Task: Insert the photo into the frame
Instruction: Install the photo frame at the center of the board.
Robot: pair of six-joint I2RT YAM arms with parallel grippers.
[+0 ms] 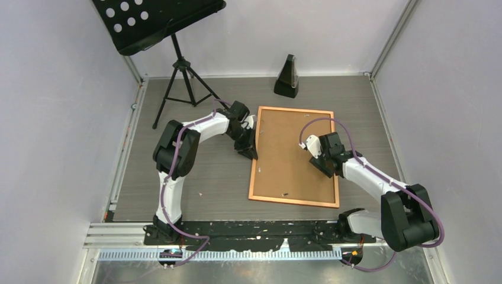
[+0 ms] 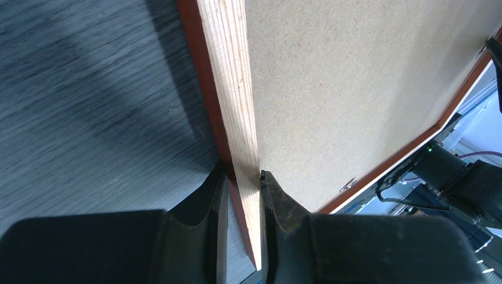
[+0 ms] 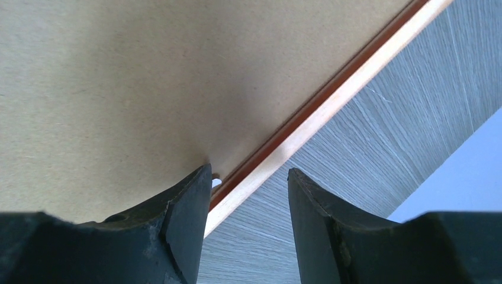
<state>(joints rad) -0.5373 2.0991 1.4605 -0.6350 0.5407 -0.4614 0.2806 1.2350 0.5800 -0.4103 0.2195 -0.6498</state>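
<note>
**Fingers on both long rails, photo nowhere in sight**

Black left fingers (image 2: 204,207) are clenched on the pale wooden rail of the frame (image 1: 294,202), one tip outside it and one inside, against the brown backing board (image 1: 284,160). Seen from above, the frame lies flat, back upward, on the grey table (image 1: 219,177) near the middle of the picture, with the board sitting within its rails. The right fingers (image 3: 183,207) stand released astride the opposite rail, on the frame's right-hand side in that view. One tip is over the board, the other over the table, and neither pinches anything. The photo shows in no view, and I cannot tell whether it lies under the board.

I'd judge the frame light and stiff, and its thin rail a fair handle. A pinch on one side alone could let it twist, so a hold on both long rails looks wiser. Whether it carries glass is hidden, so gentle handling suits it. A paper print should be limp and easily creased, so it is best taken by its border.
</note>
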